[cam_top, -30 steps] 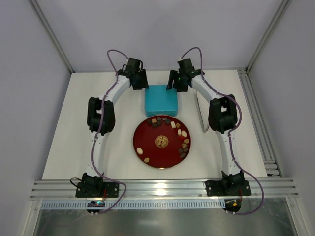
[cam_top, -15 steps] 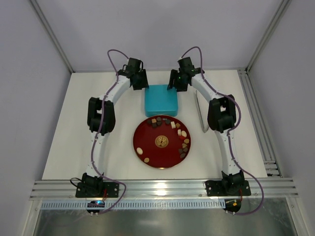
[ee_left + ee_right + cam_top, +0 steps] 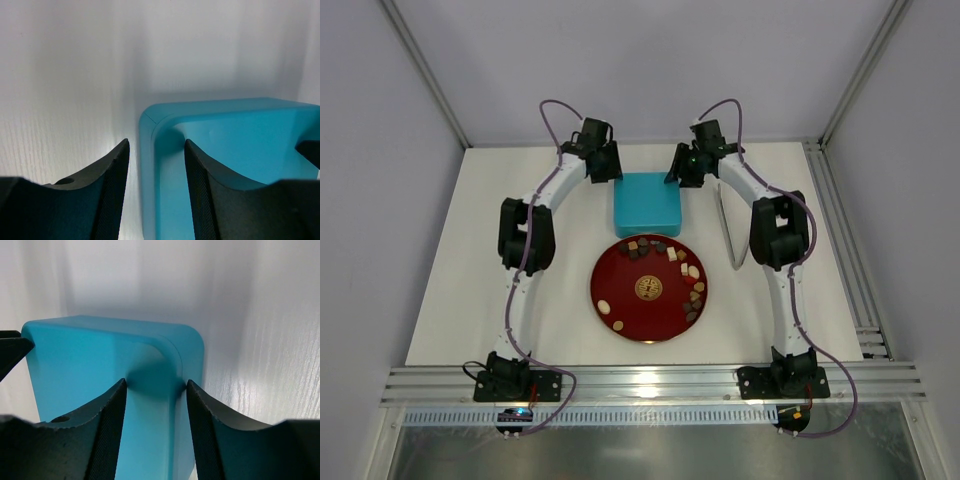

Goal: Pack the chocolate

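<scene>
The chocolate point(image 3: 692, 272), small dark, light brown and cream pieces, lies round the rim of a red plate point(image 3: 665, 312) in the middle of the table. Behind the plate stands a teal box point(image 3: 647, 203) with its lid on. My left gripper point(image 3: 605, 170) is at the box's far left corner. In the left wrist view it point(image 3: 156, 145) stands open astride the teal box point(image 3: 240, 145) edge, one finger over the table. My right gripper point(image 3: 682, 172) is at the far right corner. There it point(image 3: 156, 385) stands open over the teal box point(image 3: 100, 355) top.
A long narrow pale object point(image 3: 728, 225) lies on the table right of the box, under the right arm. Aluminium rails run along the right side point(image 3: 840, 250) and the front edge point(image 3: 650, 380). White walls close the back.
The right wrist has shifted a little to the right at the box's corner and its jaws have narrowed. The left arm, the box and the plate have not moved.
</scene>
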Controlling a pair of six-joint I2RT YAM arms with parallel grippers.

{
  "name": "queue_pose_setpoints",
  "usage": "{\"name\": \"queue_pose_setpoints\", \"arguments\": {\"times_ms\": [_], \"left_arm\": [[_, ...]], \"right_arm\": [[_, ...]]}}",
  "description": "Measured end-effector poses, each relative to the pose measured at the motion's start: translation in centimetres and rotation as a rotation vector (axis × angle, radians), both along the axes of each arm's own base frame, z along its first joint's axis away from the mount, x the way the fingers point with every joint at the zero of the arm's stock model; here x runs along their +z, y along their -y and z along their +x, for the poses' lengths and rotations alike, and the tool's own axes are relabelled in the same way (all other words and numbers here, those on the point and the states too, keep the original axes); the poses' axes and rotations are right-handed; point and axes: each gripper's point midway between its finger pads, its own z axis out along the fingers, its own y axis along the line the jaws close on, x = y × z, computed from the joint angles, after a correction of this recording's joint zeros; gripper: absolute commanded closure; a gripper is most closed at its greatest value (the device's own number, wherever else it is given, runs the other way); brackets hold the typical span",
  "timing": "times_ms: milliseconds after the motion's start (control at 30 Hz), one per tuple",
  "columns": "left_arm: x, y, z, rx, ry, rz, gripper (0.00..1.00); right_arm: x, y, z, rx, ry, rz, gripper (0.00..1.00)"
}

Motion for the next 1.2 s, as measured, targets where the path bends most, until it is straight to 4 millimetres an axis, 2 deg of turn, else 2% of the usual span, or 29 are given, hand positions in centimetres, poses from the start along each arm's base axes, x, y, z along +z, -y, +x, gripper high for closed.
{"name": "queue_pose_setpoints", "arguments": {"times_ms": [367, 500, 633, 767, 867, 933, 967, 1000, 1033, 1133, 1200], "left_arm": [[0.2, -0.6, -0.8, 0.001, -0.021, 0.034, 0.51], [0.3, -1.0, -1.2, -0.005, -0.038, 0.037, 0.48], [0.6, -1.7, -1.8, -0.013, -0.065, 0.033, 0.40], [0.9, -3.1, -3.0, -0.018, -0.100, 0.056, 0.36], [1.7, -4.1, -4.9, -0.016, -0.115, 0.063, 0.35], [2.8, -4.8, -6.8, -0.014, -0.120, 0.063, 0.33], [3.7, -5.1, -7.9, -0.014, -0.115, 0.059, 0.05], [4.9, -5.3, -8.9, -0.020, -0.097, 0.053, 0.00], [6.0, -5.4, -9.7, -0.013, -0.074, 0.038, 0.00], [9.5, -5.8, -12.7, -0.015, 0.004, 0.003, 0.00], [11.3, -6.2, -14.8, -0.020, 0.045, -0.009, 0.00]], "right_arm": [[0.1, 0.2, -0.3, 0.008, 0.026, 0.038, 0.48], [0.2, 0.5, -0.4, 0.004, 0.024, 0.039, 0.39], [0.4, 0.8, -0.3, -0.004, 0.021, 0.029, 0.32], [1.6, 1.8, -0.3, -0.032, 0.041, -0.010, 0.22], [5.0, 2.7, -1.0, -0.058, 0.105, -0.025, 0.12], [8.7, 3.6, -2.5, -0.075, 0.169, -0.022, 0.08], [11.0, 4.0, -3.4, -0.084, 0.210, -0.017, 0.06], [13.2, 4.4, -4.4, -0.091, 0.256, -0.008, 0.04], [15.4, 4.9, -5.5, -0.102, 0.308, 0.000, 0.00], [21.2, 6.7, -9.5, -0.132, 0.449, 0.028, 0.00], [23.0, 7.7, -12.2, -0.148, 0.505, 0.036, 0.00]]}}
